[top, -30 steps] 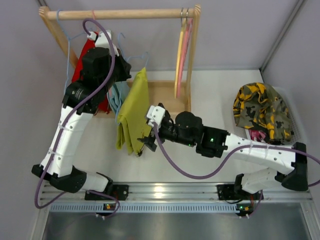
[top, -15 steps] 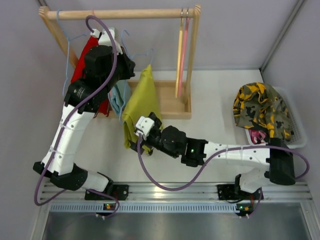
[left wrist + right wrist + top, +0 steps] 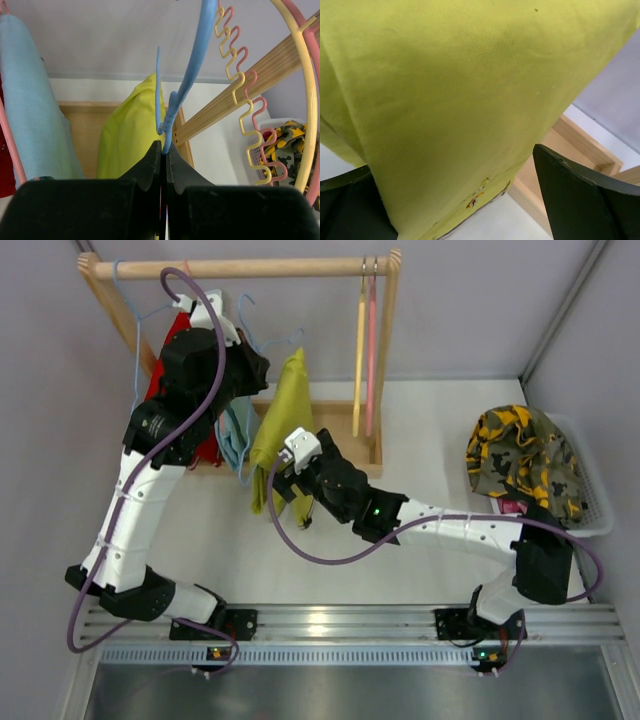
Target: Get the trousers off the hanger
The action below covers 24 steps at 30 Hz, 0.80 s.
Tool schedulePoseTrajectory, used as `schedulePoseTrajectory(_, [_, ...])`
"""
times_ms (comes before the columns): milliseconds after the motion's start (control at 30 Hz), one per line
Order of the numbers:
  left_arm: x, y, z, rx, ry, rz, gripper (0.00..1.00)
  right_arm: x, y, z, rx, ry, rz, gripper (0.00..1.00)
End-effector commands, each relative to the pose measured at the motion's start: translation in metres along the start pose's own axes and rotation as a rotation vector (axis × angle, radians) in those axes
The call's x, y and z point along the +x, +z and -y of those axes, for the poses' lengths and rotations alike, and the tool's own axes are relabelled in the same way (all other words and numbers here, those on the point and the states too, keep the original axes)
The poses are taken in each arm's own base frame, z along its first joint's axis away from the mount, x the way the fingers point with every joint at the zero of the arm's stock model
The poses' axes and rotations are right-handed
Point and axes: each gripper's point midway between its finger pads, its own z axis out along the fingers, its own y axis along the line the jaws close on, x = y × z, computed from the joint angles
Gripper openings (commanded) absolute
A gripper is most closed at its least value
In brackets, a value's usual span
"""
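Yellow-green trousers [image 3: 283, 425]: hang long axis downward off the blue hanger [image 3: 187, 75], near rack middle. Sit between the wide-parted fingers of the right gripper [image 3: 451, 160], the nearer one. Left gripper [image 3: 163, 147]: clamped tight on hanger wire, farther back.

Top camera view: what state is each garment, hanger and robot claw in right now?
left gripper: shut on blue plastic hanger.
right gripper: open, fingers either side of yellow-green folded cloth trousers.
yellow-green trousers: hanging.
light blue cloth trousers: hanging.
red cloth trousers: hanging, partly hidden.
pink and yellow hangers: empty, on wooden rack.
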Motion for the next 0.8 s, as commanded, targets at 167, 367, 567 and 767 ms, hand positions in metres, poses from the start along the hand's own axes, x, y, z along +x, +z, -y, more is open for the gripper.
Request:
schedulePoseTrajectory(167, [-0.060,-0.025,0.023,0.095,-0.092,0.192,0.00,-0.048,0.007,0.039,0.102,0.056,0.109,0.99])
schedulePoseTrajectory(367, [-0.057,-0.023,0.025,0.105,-0.100,0.179,0.00,-0.048,0.004,0.022,0.003,0.044,0.124,0.99])
schedulePoseTrajectory(567, [-0.052,-0.025,0.026,0.118,-0.101,0.165,0.00,-0.053,0.006,0.039,0.025,0.038,0.136,0.66])
schedulePoseTrajectory(767, [-0.049,-0.027,0.026,0.124,-0.102,0.158,0.00,-0.070,-0.008,0.054,-0.011,0.021,0.164,0.05])
